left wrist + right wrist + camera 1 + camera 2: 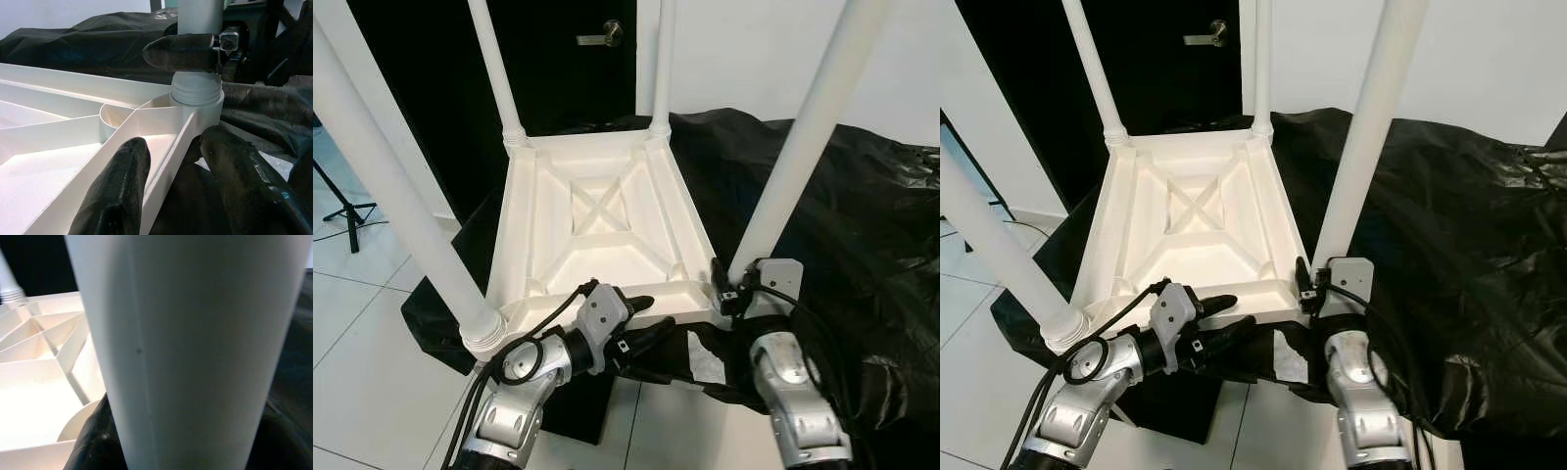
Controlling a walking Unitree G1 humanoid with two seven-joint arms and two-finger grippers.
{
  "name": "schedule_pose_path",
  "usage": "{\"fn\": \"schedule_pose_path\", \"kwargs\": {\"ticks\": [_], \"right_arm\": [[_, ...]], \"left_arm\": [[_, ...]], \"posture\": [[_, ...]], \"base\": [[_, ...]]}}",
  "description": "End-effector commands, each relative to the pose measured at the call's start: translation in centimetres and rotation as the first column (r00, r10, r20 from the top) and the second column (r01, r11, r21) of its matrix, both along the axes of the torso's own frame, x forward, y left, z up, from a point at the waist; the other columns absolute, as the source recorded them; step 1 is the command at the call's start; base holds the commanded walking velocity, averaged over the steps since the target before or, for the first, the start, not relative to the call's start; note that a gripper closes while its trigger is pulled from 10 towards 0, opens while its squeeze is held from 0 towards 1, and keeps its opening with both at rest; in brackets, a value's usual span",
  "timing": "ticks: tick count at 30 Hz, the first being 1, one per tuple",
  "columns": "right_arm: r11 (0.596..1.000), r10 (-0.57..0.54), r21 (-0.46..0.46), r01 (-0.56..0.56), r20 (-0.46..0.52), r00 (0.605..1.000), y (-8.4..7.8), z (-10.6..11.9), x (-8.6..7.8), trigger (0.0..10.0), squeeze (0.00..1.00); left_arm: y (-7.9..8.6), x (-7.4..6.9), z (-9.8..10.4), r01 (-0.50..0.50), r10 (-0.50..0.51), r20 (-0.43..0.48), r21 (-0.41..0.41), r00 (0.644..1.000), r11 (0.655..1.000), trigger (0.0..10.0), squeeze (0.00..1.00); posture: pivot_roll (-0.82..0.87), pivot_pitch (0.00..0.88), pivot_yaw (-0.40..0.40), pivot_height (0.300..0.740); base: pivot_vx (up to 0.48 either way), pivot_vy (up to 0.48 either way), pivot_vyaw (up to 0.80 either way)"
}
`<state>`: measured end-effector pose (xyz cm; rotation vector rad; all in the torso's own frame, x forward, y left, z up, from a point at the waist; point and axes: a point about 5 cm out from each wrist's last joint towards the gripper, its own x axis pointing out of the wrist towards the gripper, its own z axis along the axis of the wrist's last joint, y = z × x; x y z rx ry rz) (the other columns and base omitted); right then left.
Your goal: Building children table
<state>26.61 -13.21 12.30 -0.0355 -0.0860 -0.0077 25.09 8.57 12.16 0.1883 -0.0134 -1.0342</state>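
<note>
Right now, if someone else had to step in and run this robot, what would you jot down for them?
Left gripper: open, one finger inside the near rim of the tabletop, the other outside, not clamped.
Right gripper: at the base of the near right leg; the wrist view looks straight onto the leg, and whether the gripper is shut cannot be told.
Tabletop lies upside down on black sheet.
Done: all four legs stand in their corner sockets.
Left: the near right leg shows thread at its socket, so it may need more turning; then flip the table upright.

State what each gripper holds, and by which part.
Right gripper clamps the near-right table leg just above its threaded base. Left gripper straddles the tabletop rim.
</note>
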Motion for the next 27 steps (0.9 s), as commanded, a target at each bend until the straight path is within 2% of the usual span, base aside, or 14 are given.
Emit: {"fn": "schedule_pose_path", "kwargs": {"ticks": [1,5,6,7,8,11,12,16,19,23,25,26,27], "right_arm": [[1.000,-0.023,-0.003,0.023,-0.083,0.996,-0.1,-1.6,-0.4,10.0,0.00],[1.000,-0.026,-0.012,0.025,-0.072,0.997,-0.2,-1.3,-0.4,10.0,0.00],[1.000,-0.014,-0.012,0.013,-0.060,0.998,-0.1,-1.2,-0.4,10.0,0.55],[1.000,-0.005,-0.011,0.005,-0.052,0.999,-0.2,-1.1,-0.5,10.0,0.55],[1.000,0.018,-0.017,-0.018,-0.040,0.999,-0.3,-0.9,-0.5,10.0,1.00],[0.999,0.041,-0.011,-0.041,-0.030,0.999,-0.5,-0.8,-0.6,10.0,1.00],[0.995,0.100,-0.024,-0.100,-0.015,0.995,-1.2,-0.5,-0.7,10.0,1.00],[0.983,0.183,-0.036,-0.183,-0.003,0.983,-2.1,-0.3,-0.8,10.0,1.00],[0.945,0.323,-0.053,-0.323,-0.008,0.946,-3.2,-0.2,-1.1,10.0,1.00],[0.916,0.391,-0.081,-0.392,-0.027,0.920,-3.7,-0.2,-1.1,10.0,1.00],[0.868,0.482,-0.104,-0.485,-0.053,0.874,-4.1,-0.1,-0.7,10.0,1.00],[0.868,0.482,-0.104,-0.485,-0.053,0.874,-4.1,-0.1,-0.7,10.0,1.00],[0.842,0.523,-0.117,-0.527,-0.068,0.850,-4.2,0.1,-0.3,10.0,0.97]], "left_arm": [[0.0,0.0,0.0,-0.046,0.046,0.000,-0.004,0.999,0.999,10.0,0.00],[-0.2,0.0,0.0,-0.042,0.042,0.000,-0.004,0.999,0.999,10.0,0.00],[-0.2,0.0,0.0,-0.041,0.041,0.000,-0.004,0.999,0.999,10.0,0.00],[-0.2,0.0,0.0,-0.040,0.040,0.000,-0.005,0.999,0.999,10.0,0.00],[-0.3,0.0,0.0,-0.040,0.040,0.001,-0.004,0.999,0.999,10.0,0.00],[-0.3,0.0,0.1,-0.039,0.039,0.001,-0.004,0.999,0.999,10.0,0.00],[-0.2,0.0,0.1,-0.033,0.033,0.003,0.000,0.999,0.999,10.0,0.00],[-0.2,0.0,0.1,-0.027,0.027,0.005,0.005,1.000,1.000,10.0,0.00],[0.0,0.0,0.2,-0.018,0.018,0.006,0.013,1.000,1.000,10.0,0.00],[0.1,0.0,0.2,-0.015,0.015,0.007,0.016,1.000,1.000,10.0,0.00],[0.1,0.1,0.2,-0.014,0.014,0.009,0.020,1.000,1.000,10.0,0.00],[0.1,0.1,0.2,-0.014,0.014,0.009,0.020,1.000,1.000,10.0,0.00],[0.2,0.1,0.3,-0.014,0.014,0.010,0.021,1.000,1.000,10.0,0.00]], "posture": [[-0.02,0.000,-0.013,0.740],[-0.02,0.000,-0.016,0.740],[-0.02,0.000,-0.013,0.740],[-0.02,0.000,-0.012,0.740],[-0.02,0.000,-0.013,0.740],[-0.02,0.000,-0.013,0.740],[-0.02,0.000,-0.012,0.740],[-0.02,0.000,-0.011,0.740],[-0.02,0.000,-0.007,0.740],[-0.02,0.000,-0.002,0.740],[-0.02,0.000,0.000,0.740],[-0.02,0.000,0.000,0.740],[-0.02,0.000,0.000,0.740]], "base": [[0.000,0.000,0.00],[0.000,0.000,0.00],[0.000,0.000,0.00],[0.000,0.000,0.00],[0.000,0.000,0.00],[0.000,0.000,0.00],[0.000,0.000,0.00],[0.000,0.000,0.00],[0.000,0.000,0.00],[0.000,0.000,0.00],[0.000,0.000,0.00],[0.000,0.000,0.00],[0.000,0.000,0.00]]}}
